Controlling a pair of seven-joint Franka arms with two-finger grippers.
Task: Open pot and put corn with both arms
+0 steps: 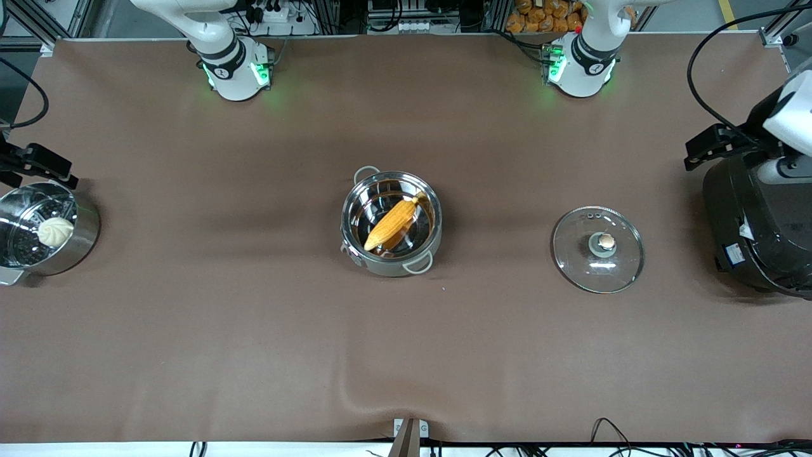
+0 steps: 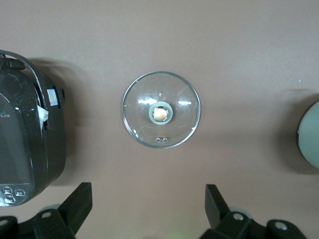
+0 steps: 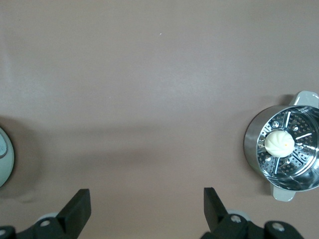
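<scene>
The shiny steel pot stands uncovered in the middle of the table. The yellow-orange corn lies slanted inside it. The glass lid with its metallic knob lies flat on the table beside the pot, toward the left arm's end; it also shows in the left wrist view. My left gripper is open and empty, raised high over the table near the lid and the rice cooker. My right gripper is open and empty, raised high near the steamer pot.
A big black rice cooker stands at the left arm's end of the table, also in the left wrist view. A steel steamer pot holding a white bun stands at the right arm's end, also in the right wrist view.
</scene>
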